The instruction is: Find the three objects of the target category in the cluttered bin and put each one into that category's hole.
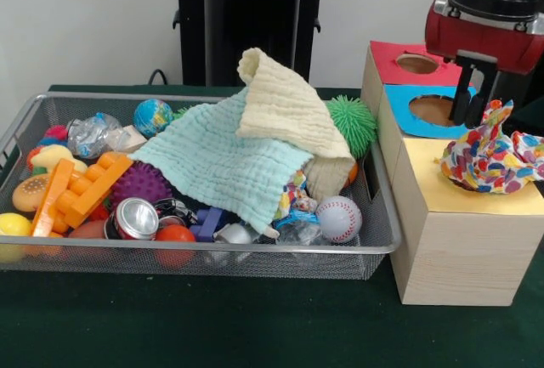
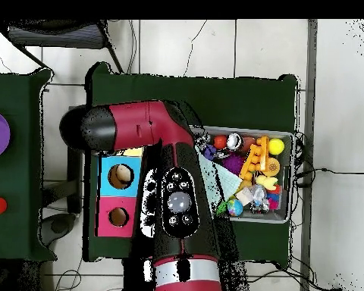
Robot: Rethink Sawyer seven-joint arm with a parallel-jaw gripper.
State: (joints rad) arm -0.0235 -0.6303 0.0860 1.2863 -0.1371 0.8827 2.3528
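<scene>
Your target here reads as cloth. The multicoloured spotted cloth (image 1: 489, 157) is bunched into a crumpled heap on the yellow panel (image 1: 472, 194) of the wooden box (image 1: 455, 249), at the box's near end in the front view. It sits over the spot where that panel's hole would be; you cannot see the hole itself. One peak of the fabric stands up toward the gripper (image 1: 473, 96).

Two more cloths lie in the wire-mesh bin (image 1: 212, 253): a pale teal cloth (image 1: 225, 164) spread across the middle, and a cream cloth (image 1: 285, 109) draped over its far edge, one corner raised. Around them you have a silver can (image 1: 136, 217), a baseball (image 1: 338, 218), a green spiky ball (image 1: 353, 123), a purple spiky ball (image 1: 140, 183), a globe ball (image 1: 153, 116) and orange plastic blocks (image 1: 81, 191).

Arm pose: the red and black arm (image 2: 166, 174) reaches over the box, wrist just above the blue panel (image 1: 429, 111). The black fingertips hang just left of the cloth's raised peak, touching or nearly so. The pincer is pressed together. The red panel (image 1: 408, 64) lies beyond, hole uncovered. In the overhead view the arm hides the yellow end of the box.
</scene>
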